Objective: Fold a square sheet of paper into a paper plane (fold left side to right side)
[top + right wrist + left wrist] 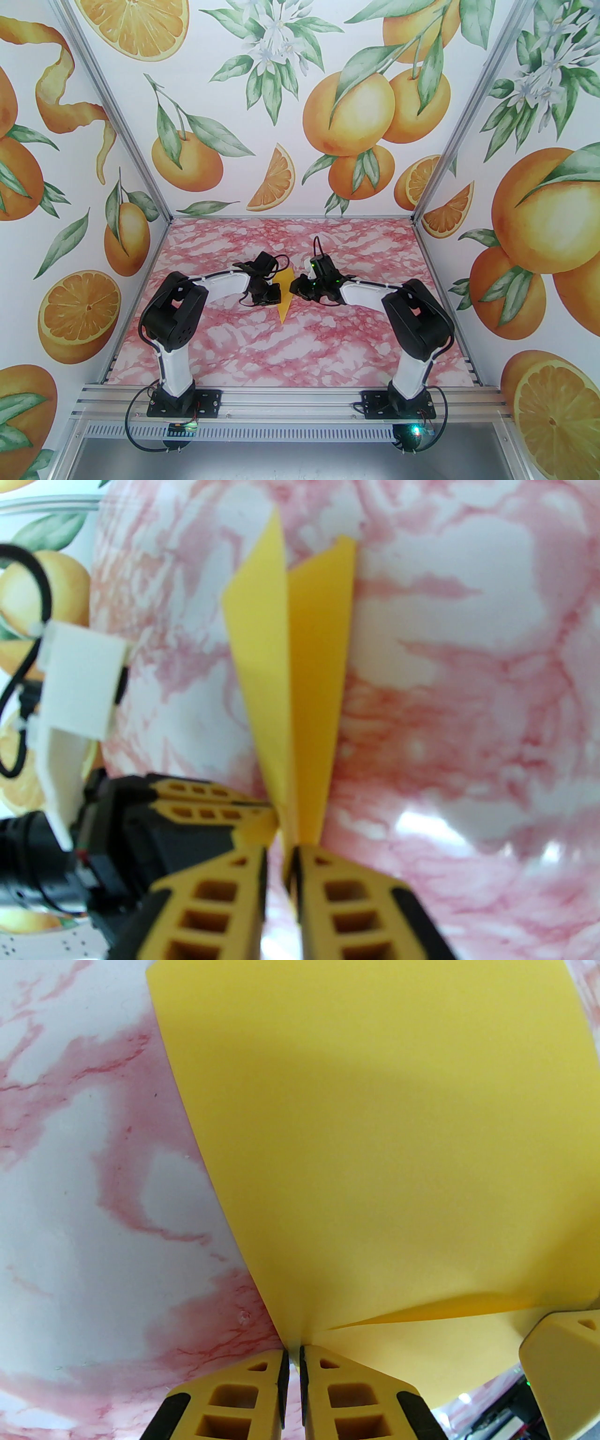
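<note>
Here, at the near edge of the pink-marbled worktop (281,361), the left arm (173,323) and the right arm (417,323) rise from their bases and bend inward to meet over the worktop's middle. Between them stands the yellow paper sheet (283,302). From above it appears as a narrow upright sliver, pointed at both ends. Whether its lower tip touches the worktop cannot be told.

Left wrist view: the left fingers (234,1396) are pressed together on one edge of the sheet, which fans out broad and smooth beyond them. A shallow pleat runs off from the pinch point. One of the right fingers (562,1349) sits just beside it, at the sheet's lower right.

Right wrist view: the right fingers are clamped on the sheet's near end, from which two layers splay apart in a narrow V. The left fingers meet the paper at the same end.

Progress, as judged: the sheet is doubled lengthwise, so the left-to-right fold appears begun. The layers gape, however, and the crease is not yet pressed flat. Closing that fold and shaping the plane are left to do.

Beyond the paper lie bare marbled worktop and the back wall printed with oranges (347,108).
</note>
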